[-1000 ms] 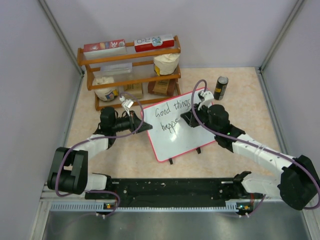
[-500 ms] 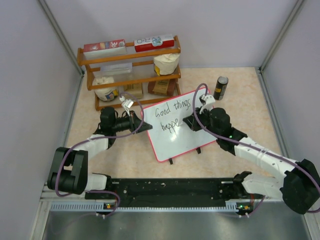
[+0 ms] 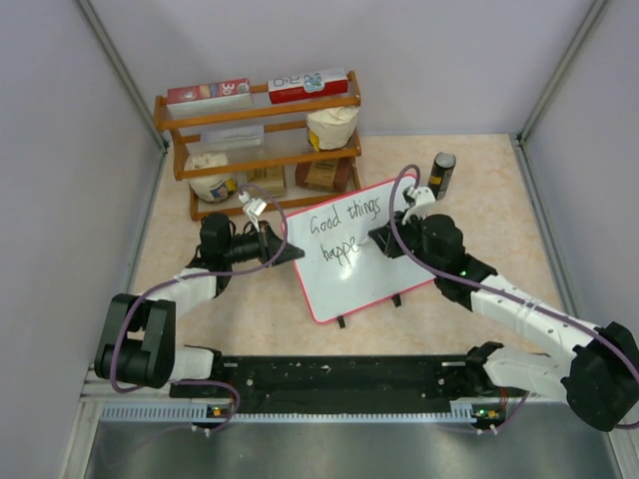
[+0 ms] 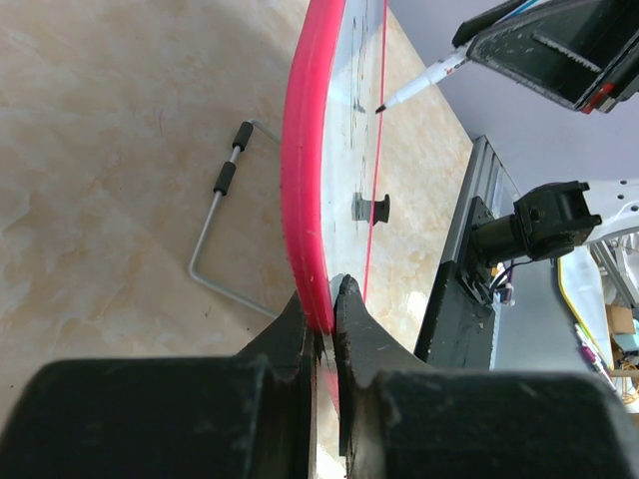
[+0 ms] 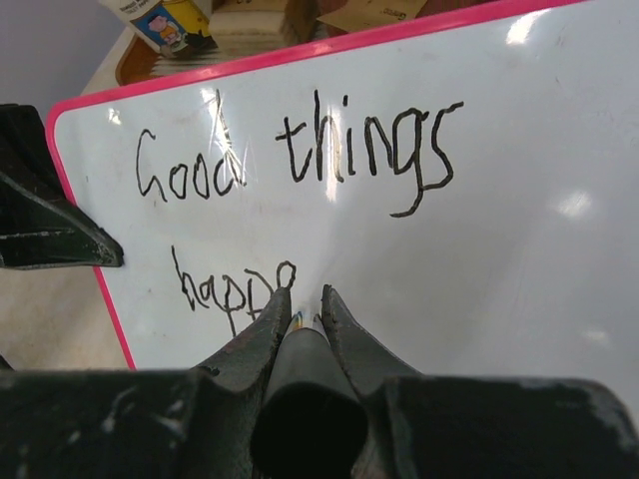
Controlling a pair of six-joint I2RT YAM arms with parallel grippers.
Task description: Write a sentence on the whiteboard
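Note:
The whiteboard [image 3: 364, 261] stands tilted on the table, white with a pink frame. My left gripper [image 3: 296, 253] is shut on its left edge; the left wrist view shows the jaws clamping the pink frame [image 4: 305, 200]. The sentence [image 5: 300, 160] reads "Good things" with "happe" [image 5: 230, 284] below. My right gripper [image 3: 377, 239] is shut on a black marker [image 5: 300, 374], tip pointing at the board just right of the last letter. The marker's tip [image 4: 384, 106] shows close to the board in the left wrist view.
A wooden shelf [image 3: 260, 140] with boxes, bags and jars stands behind the board. A dark can [image 3: 440, 175] stands to the board's back right. The board's wire foot [image 4: 215, 225] lies on the table behind it. A black rail [image 3: 339, 374] runs along the near edge.
My right gripper with the marker has moved a little right along the second line; a further letter has been added after "happ". The left arm has not moved.

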